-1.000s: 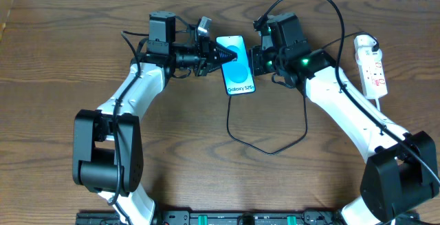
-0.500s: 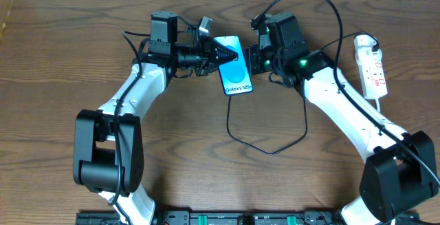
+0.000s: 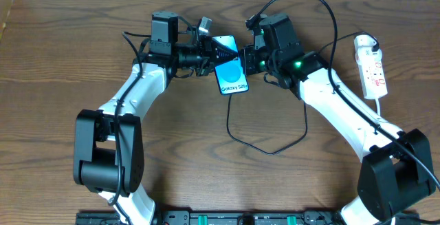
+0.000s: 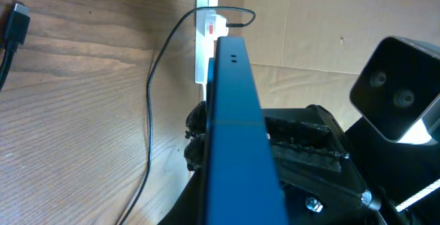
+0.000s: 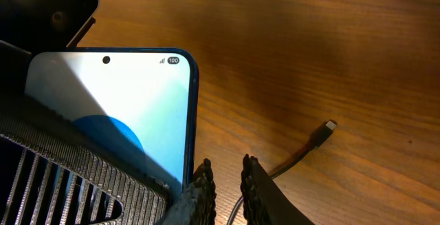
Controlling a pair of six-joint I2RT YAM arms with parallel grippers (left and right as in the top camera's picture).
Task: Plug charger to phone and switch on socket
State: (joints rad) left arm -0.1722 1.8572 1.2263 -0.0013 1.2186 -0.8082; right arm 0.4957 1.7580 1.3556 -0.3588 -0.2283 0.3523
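Note:
My left gripper point(image 3: 218, 55) is shut on the phone point(image 3: 230, 70) and holds it tilted above the table. In the left wrist view the phone's blue edge point(image 4: 237, 129) runs up between the jaws point(image 4: 237, 184). My right gripper point(image 3: 247, 60) is by the phone's right edge point(image 5: 117, 101). Its fingers point(image 5: 225, 166) are almost together with nothing between them. The charger cable point(image 3: 268, 149) loops on the table and passes below the right fingers. Its connector tip point(image 5: 328, 126) lies free on the wood. The white socket point(image 3: 370, 65) lies at the far right.
The charger's thin black cable point(image 4: 148, 108) runs to the socket point(image 4: 204, 32), where its plug sits. A thick white cord leaves the socket's lower end. A black cable point(image 3: 330, 18) arcs over the right arm. Both arms crowd the upper middle of the wooden table point(image 3: 69, 60).
The phone in my left gripper has shifted slightly left and up and tilted more. My right gripper has followed it leftward. The cable loop on the table has not moved.

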